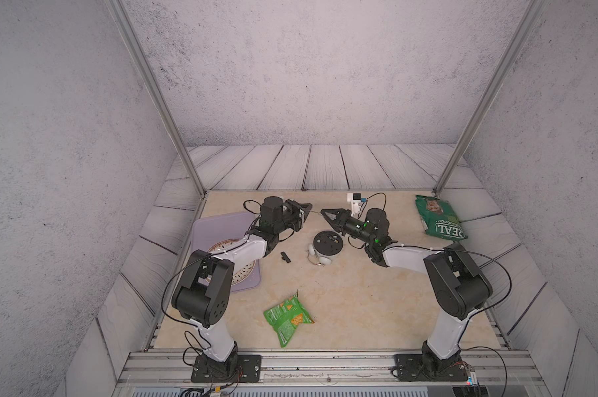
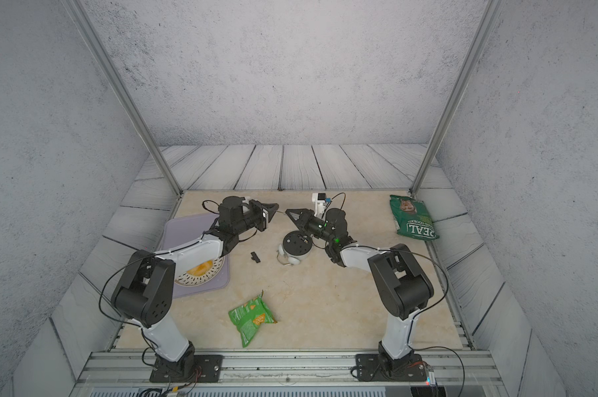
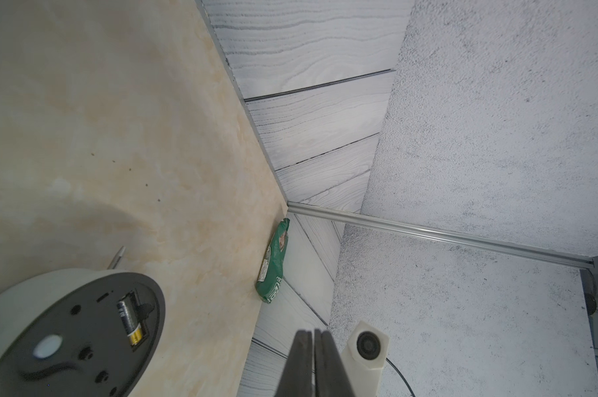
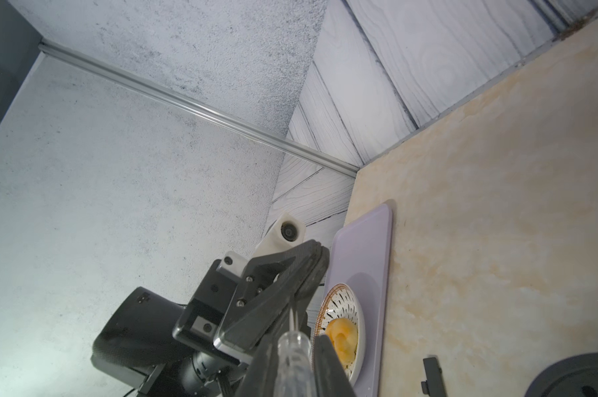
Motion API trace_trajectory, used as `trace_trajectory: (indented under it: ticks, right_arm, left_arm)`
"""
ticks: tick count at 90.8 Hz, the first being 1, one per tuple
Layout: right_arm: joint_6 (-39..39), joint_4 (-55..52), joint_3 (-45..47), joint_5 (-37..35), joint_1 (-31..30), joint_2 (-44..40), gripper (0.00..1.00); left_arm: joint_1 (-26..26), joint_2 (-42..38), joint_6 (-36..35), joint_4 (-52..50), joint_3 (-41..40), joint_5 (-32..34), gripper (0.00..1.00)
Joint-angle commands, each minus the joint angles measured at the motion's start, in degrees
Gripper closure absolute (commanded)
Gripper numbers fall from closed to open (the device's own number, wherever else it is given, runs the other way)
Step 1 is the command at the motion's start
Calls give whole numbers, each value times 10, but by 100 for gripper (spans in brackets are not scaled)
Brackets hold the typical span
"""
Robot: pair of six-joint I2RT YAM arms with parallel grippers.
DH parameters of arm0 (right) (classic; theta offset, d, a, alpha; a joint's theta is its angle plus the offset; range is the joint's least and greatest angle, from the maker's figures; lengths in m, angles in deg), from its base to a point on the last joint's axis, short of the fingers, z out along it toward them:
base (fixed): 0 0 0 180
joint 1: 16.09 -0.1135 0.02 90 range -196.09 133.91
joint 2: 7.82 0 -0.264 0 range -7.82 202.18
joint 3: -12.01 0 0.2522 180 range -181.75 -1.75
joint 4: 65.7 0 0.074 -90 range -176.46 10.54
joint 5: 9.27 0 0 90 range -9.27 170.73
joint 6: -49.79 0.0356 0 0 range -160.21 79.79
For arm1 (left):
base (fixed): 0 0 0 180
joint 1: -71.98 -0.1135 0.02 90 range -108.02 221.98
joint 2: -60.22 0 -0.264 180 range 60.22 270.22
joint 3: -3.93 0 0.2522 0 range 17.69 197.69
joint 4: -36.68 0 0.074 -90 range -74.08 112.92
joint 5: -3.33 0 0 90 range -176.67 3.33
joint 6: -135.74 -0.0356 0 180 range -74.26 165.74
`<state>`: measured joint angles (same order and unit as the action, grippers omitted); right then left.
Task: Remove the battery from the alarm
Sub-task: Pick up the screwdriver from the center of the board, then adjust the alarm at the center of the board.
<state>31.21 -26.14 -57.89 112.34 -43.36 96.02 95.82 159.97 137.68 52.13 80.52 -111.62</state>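
While the alarm [image 1: 326, 245] lies face down near the table's middle, black back up, the battery [image 3: 129, 318] sits in its open compartment, gold end showing. A small black cover [image 1: 285, 257] lies at the alarm's 9 o'clock. Beyond, at 11 o'clock, the left gripper [image 1: 309, 207] hangs raised, fingers pressed together; at 12 o'clock the right gripper [image 1: 324, 213] clasps the screwdriver [image 4: 292, 354] by its clear handle. Both stand well apart from the battery, higher and farther back.

Beige table [image 1: 359, 302]: clock [image 1: 326, 245] just under right gripper [image 1: 324, 213], black cover [image 1: 285, 257] and tray [image 1: 218, 223] to its left, chip bag [image 1: 287, 316], green bag [image 1: 440, 216] well off.
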Motion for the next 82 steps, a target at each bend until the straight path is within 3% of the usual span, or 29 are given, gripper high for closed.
trace_trajectory:
  ticks: [1,15,21,34,43,58,72,82]
  right_arm:
    - [-4,4,30,-3,24,-5,100]
    - [-42,-69,95,46,83,-63,100]
    - [-70,-100,128,70,106,-96,100]
    - [-112,-185,185,92,147,-164,100]
    - [-148,-254,201,93,169,-201,100]
    - [-221,-388,180,79,174,-254,100]
    - [-265,-473,168,58,175,-294,100]
    - [-270,-486,173,50,174,-314,100]
  left_arm:
    - [-5,1,-74,-100,25,-52,88]
    - [-24,-5,-343,-345,83,-48,57]
    - [-22,9,-463,-442,132,-26,51]
    - [3,63,-645,-548,215,-15,39]
    - [21,108,-741,-596,271,22,38]
    - [23,216,-869,-693,416,5,43]
    - [24,284,-905,-726,492,-27,54]
    - [24,305,-904,-724,502,-33,60]
